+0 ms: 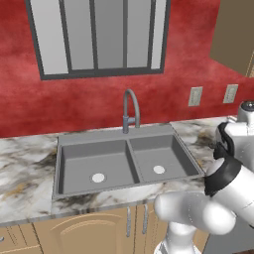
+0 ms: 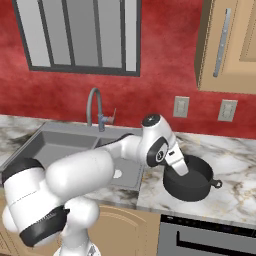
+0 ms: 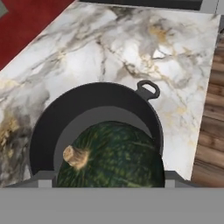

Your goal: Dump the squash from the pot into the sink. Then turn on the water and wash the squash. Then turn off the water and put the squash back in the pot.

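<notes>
The wide black pot (image 3: pixel 46 127) stands on the marble counter right of the sink (image 2: pixel 60 142), with a loop handle (image 3: pixel 148 89) on its far side. The dark green squash (image 3: pixel 118 157), with a tan stem stub, lies inside the pot. My gripper (image 3: pixel 108 177) reaches down into the pot (image 2: pixel 197 187), one fingertip close against each side of the squash. In the right base view the hand (image 2: pixel 178 169) is at the pot's left rim and hides the squash. The grey double-basin sink (image 1: pixel 131 161) holds nothing but its white drains, and no water runs from the faucet (image 1: pixel 130 106).
Marble counter (image 3: pixel 131 48) surrounds the pot, and its front edge drops to a wooden floor (image 3: pixel 214 109). A dark appliance front (image 2: pixel 210 235) sits below the counter under the pot. Wall outlets (image 2: pixel 181 106) and an upper cabinet (image 2: pixel 230 45) lie behind.
</notes>
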